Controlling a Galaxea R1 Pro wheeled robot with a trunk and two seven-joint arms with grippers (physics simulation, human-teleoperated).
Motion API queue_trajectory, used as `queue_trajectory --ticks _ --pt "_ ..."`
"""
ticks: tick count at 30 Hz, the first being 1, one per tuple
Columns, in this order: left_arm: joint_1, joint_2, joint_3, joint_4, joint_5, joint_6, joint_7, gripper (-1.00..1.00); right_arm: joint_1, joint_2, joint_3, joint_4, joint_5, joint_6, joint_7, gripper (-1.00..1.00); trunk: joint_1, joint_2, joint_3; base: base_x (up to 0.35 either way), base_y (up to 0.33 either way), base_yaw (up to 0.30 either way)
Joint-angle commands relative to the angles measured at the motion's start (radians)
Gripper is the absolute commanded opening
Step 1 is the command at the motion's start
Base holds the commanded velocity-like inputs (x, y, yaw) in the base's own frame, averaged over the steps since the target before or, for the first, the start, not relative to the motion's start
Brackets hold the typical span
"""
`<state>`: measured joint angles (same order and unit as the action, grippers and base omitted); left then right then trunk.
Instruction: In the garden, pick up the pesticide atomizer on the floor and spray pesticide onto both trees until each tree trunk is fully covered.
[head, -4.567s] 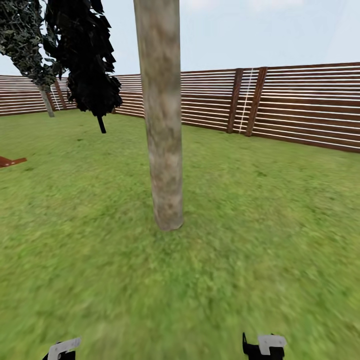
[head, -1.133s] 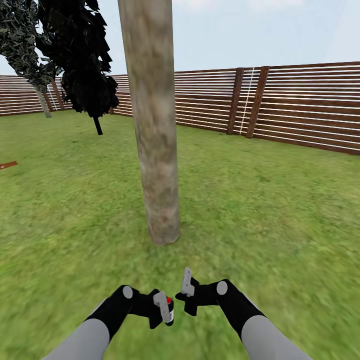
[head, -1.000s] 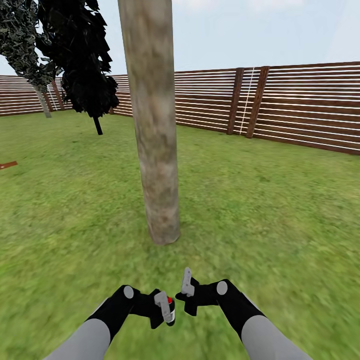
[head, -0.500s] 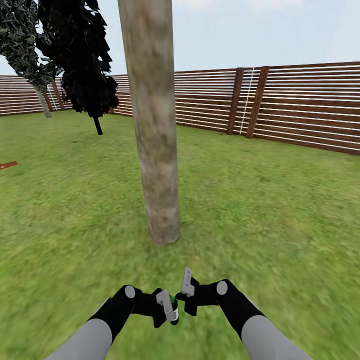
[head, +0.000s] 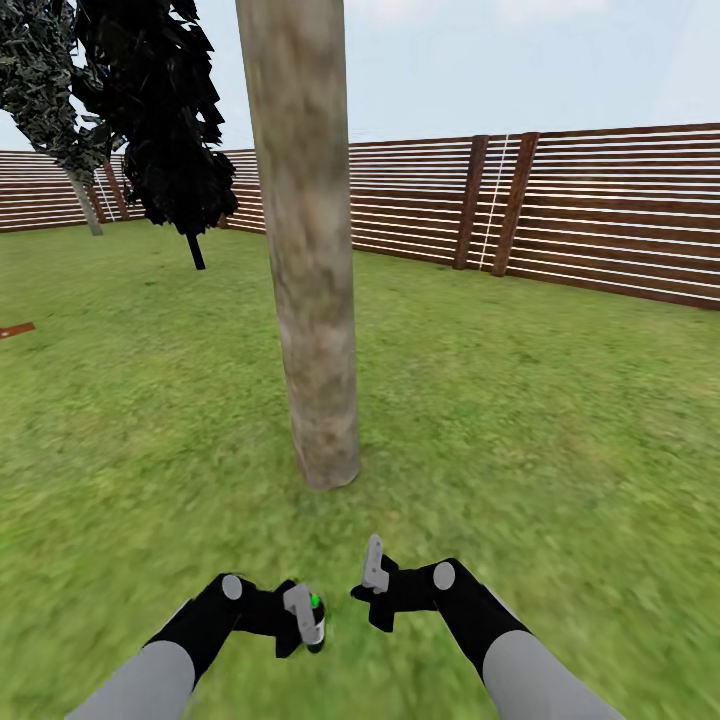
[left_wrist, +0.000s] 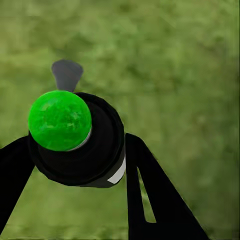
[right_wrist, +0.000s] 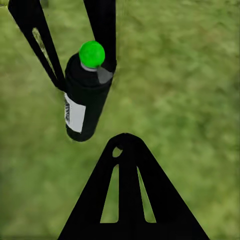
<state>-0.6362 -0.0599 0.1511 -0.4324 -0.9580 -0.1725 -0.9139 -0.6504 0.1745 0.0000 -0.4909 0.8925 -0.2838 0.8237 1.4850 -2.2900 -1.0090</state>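
Note:
The tree trunk (head: 312, 300), thick and mottled grey-tan, rises straight ahead from the grass floor (head: 560, 450). Low in front of its base, my left gripper (head: 300, 625) is shut on the pesticide atomizer (head: 314, 612), a black bottle with a white label and a round green top. In the left wrist view the atomizer (left_wrist: 75, 137) sits between the black fingers (left_wrist: 150, 195) of my left gripper (left_wrist: 77, 145). The right wrist view sees the atomizer (right_wrist: 86, 97) from the side, close ahead of my right gripper (right_wrist: 125, 137). My right gripper (head: 375, 580) is shut on nothing, just right of the bottle.
A brown slatted fence (head: 600, 215) rings the lawn behind the trunk. At the far left stand a dark-leaved tree with a thin black stem (head: 165, 120) and a grey-trunked tree (head: 88, 205). A reddish object (head: 15, 329) lies at the left edge.
The atomizer's top has turned from red to green. My left gripper has drawn back to the left with the bottle. The right arm has held still over the last second.

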Motion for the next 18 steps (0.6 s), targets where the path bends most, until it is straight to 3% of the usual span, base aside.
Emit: queue_trajectory --ticks 1,7,8,10,13,14,15,16,18 --pt "0.002 0.029 -0.001 0.000 0.004 -0.002 -0.001 -1.00 0.000 0.000 0.000 0.000 0.000 0.000 0.000 -1.00 0.000 0.000 0.000 0.000 0.000 0.000" --pt "0.007 0.179 -0.002 0.010 0.004 -0.002 -0.001 -1.00 0.000 0.000 0.000 0.003 0.000 0.000 0.000 -1.00 0.000 0.000 0.000 0.000 0.000 0.000" --pt "0.006 0.198 -0.002 0.011 0.004 -0.001 -0.001 -1.00 0.000 0.000 -0.001 0.004 0.000 0.000 0.000 1.00 0.000 0.000 0.000 0.000 0.000 0.000" --pt "0.007 0.226 0.000 0.011 0.004 -0.002 0.000 -1.00 0.000 0.000 -0.003 0.004 0.000 0.000 -0.001 1.00 0.000 0.000 0.000 0.000 0.000 0.000" --pt "0.008 0.247 0.003 0.002 0.004 0.000 0.020 -1.00 0.000 0.000 -0.007 0.006 0.003 -0.001 -0.006 1.00 0.000 0.000 0.000 0.000 0.000 0.000" --pt "0.009 0.250 0.005 0.001 0.008 0.001 0.052 -1.00 0.000 0.000 -0.007 0.006 0.003 -0.001 -0.009 1.00 0.000 0.000 0.000 0.000 0.000 0.000" --pt "0.009 0.252 0.019 0.004 0.014 0.002 0.122 -1.00 0.001 0.000 -0.009 0.006 0.003 -0.002 -0.016 1.00 0.000 0.000 0.000 0.000 0.000 0.000" --pt "0.009 0.252 0.049 0.008 0.022 0.004 0.194 -1.00 0.002 -0.038 -0.011 0.010 0.002 -0.003 -0.036 1.00 0.000 0.000 0.000 0.000 0.000 0.000" --pt "0.009 0.245 0.159 0.015 0.054 0.009 0.316 -1.00 0.005 -0.126 -0.043 0.057 -0.001 -0.003 -0.140 1.00 0.000 0.000 0.000 0.000 0.000 0.000"
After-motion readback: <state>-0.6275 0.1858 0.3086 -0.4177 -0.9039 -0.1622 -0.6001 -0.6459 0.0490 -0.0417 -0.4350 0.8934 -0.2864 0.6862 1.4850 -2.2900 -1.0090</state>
